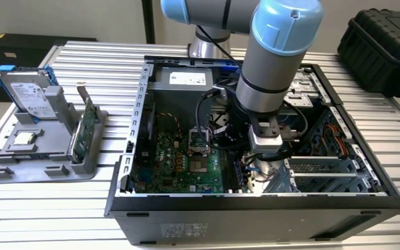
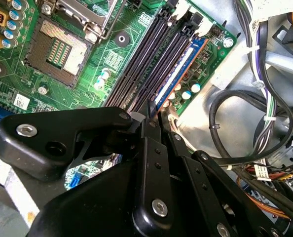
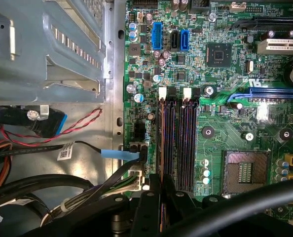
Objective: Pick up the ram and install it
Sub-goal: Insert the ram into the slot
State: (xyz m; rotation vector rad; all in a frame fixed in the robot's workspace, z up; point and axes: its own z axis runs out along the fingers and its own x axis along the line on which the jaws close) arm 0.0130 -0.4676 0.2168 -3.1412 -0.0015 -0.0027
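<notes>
The ram point(image 2: 178, 69) is a thin blue stick standing on edge along the outermost long slot of the green motherboard point(image 2: 112, 59), next to the board's edge. In the first wrist view the ram point(image 3: 161, 148) shows edge-on as a narrow line over that slot. My gripper point(image 2: 158, 116) has its black fingers shut on the near end of the stick, also seen in the first wrist view point(image 3: 161, 190). In the exterior view the arm reaches down into the open computer case point(image 1: 259, 166), with the gripper low beside the motherboard point(image 1: 179, 161). White slot latches point(image 2: 182, 9) sit at the far end.
Bundled cables point(image 2: 245, 98) lie close beside the slot, against the case metal. The processor socket point(image 2: 57, 49) is on the other side of the slots. On the exterior view's left, a grey holder point(image 1: 40, 151) carries a silver drive point(image 1: 29, 94) and a green card point(image 1: 87, 127).
</notes>
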